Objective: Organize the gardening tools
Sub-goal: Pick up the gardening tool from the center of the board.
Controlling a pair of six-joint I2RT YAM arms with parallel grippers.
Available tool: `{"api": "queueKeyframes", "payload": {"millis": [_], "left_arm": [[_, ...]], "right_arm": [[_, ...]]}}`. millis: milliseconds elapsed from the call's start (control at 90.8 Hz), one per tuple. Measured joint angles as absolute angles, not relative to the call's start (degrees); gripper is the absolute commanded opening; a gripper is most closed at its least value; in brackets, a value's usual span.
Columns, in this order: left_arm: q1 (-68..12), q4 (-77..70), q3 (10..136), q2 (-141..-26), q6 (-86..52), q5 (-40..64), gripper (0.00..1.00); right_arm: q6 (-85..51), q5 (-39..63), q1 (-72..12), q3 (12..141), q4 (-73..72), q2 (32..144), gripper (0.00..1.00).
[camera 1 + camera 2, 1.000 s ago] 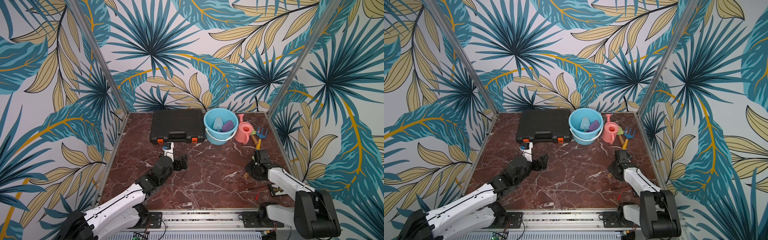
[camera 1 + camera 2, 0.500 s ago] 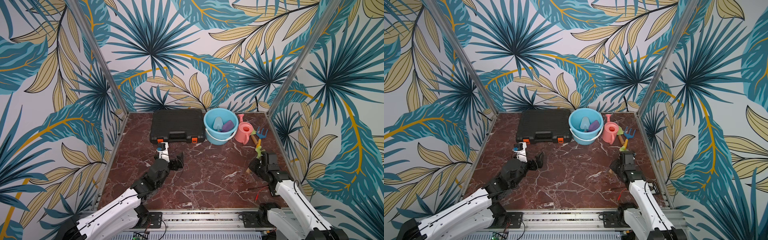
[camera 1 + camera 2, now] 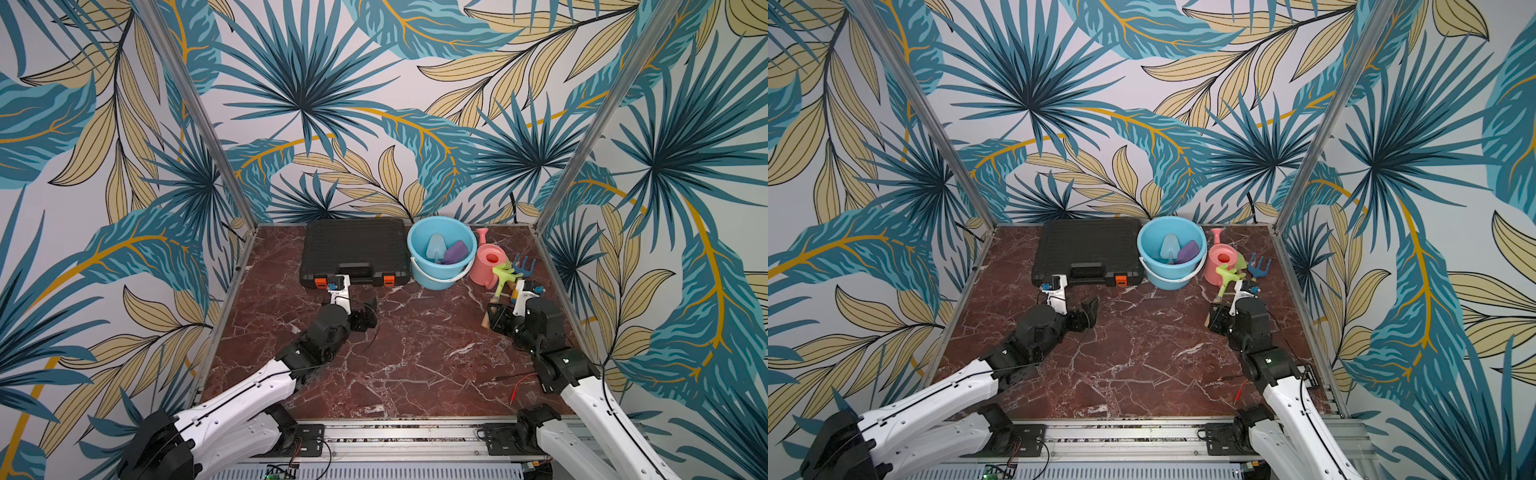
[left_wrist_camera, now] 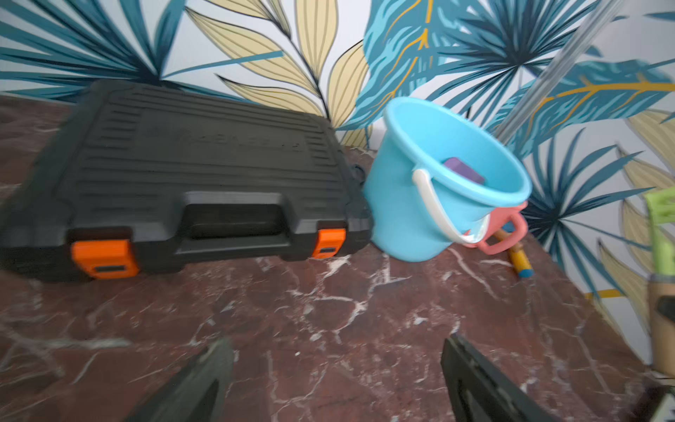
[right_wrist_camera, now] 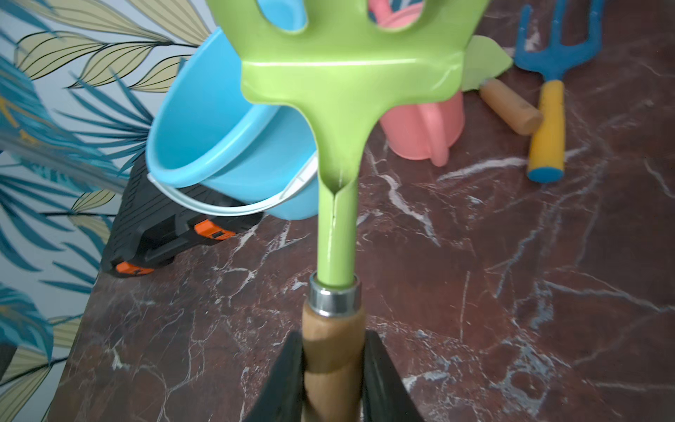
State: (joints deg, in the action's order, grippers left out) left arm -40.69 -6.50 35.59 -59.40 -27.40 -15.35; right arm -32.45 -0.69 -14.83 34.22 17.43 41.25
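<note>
Your right gripper (image 5: 332,350) is clenched on the green rake (image 5: 343,73), gripping its wooden handle. The rake sits right of centre in both top views, beside the pink watering can (image 3: 486,262). The blue bucket (image 3: 440,226) looks like its home, so bring the rake across to your left gripper, close that on it, then let go with the right. Your left gripper (image 4: 336,343) hangs released and empty before the black case (image 4: 190,153). The case's embossed lettering is too blurred to read.
</note>
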Motion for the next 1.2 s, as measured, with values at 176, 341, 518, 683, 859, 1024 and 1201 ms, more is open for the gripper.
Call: {"api": "queueKeyframes", "payload": {"millis": [176,341,518,683,859,1024,1201], "left_arm": [[-41.21,-4.89,51.88,-71.64,-26.79,-4.99,0.77],[-44.86,-2.55,62.78,-83.0,-24.73,1.65,0.59],[-47.48,-0.34,71.42,-91.0,-23.79,7.01,0.49],[-47.55,-0.58,73.56,-93.41,-25.28,10.31,0.44],[-47.55,-1.23,73.56,-94.24,-28.25,12.4,0.4],[-47.55,-3.07,73.56,-94.61,-30.52,13.72,0.35],[-47.55,-3.77,75.07,-96.68,-32.25,14.37,0.29]], "right_arm": [[-28.88,-1.23,-23.31,32.77,11.05,40.1,0.15],[-27.24,-1.74,-26.85,31.9,8.99,43.38,0.15],[-25.85,-3.44,-29.87,31.88,8.43,44.31,0.15],[-25.04,-5.02,-30.96,31.88,8.1,44.31,0.15],[-24.56,-5.82,-31.55,31.88,7.88,44.34,0.15],[-24.18,-6.02,-32.21,31.88,7.38,44.34,0.15],[-23.97,-6.04,-32.95,31.88,7.22,44.34,0.15]]}}
